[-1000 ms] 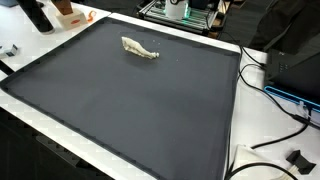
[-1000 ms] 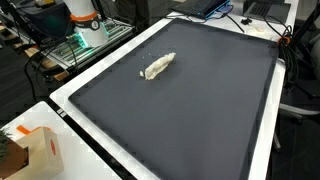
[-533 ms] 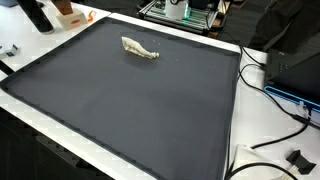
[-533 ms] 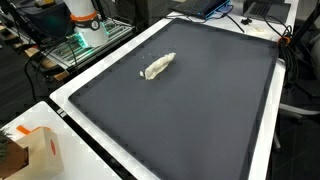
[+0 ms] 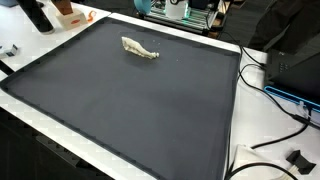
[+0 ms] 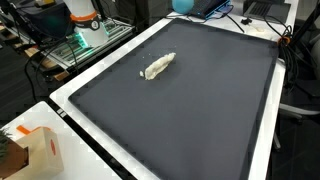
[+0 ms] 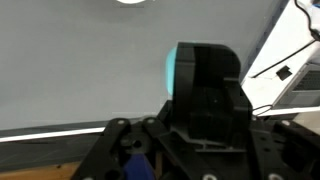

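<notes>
Near one edge of the dark surface (image 5: 140, 115) lay a crumpled pale cloth (image 5: 139, 48), judged light, soft and limp, best pinched across its bunched middle; the gripper (image 7: 205, 100) opening could not be determined.

A small crumpled cloth (image 5: 139, 49), cream-white and elongated, is seen in both exterior views. It is laid flat on a dark grey mat (image 5: 150, 110), nearer to 1 edge of the mat than to its middle. 1 end is bunched and thicker, while the other is drawn out to a thin tip. In an exterior view the cloth (image 6: 158, 67) is shown lying at a slant across the mat, its folds loosely gathered.
</notes>
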You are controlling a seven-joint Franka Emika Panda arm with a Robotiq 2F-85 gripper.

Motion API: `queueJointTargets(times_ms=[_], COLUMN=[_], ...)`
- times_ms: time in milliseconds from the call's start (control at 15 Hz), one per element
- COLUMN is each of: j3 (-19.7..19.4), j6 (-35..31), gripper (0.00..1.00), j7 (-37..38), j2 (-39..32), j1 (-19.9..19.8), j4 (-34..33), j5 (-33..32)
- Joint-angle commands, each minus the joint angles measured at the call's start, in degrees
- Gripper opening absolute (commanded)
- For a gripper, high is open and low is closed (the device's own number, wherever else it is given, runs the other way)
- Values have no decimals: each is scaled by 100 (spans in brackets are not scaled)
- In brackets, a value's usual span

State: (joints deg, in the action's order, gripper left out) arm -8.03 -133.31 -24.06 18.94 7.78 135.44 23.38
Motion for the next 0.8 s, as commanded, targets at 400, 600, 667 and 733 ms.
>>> queueJointTargets(times_ms=[400,600,667,733], j3=[-474,-327,-277,-230], j6=[895,1011,953,877], gripper=[25,25,25,25], j7=[-2168,-2220,-2200,-2171], j2=[-1173,-1599,-1709,-1818], j1=[-390,-710,-794,-868], j4=[56,103,130,149], j5=[3878,4428,4524,4565])
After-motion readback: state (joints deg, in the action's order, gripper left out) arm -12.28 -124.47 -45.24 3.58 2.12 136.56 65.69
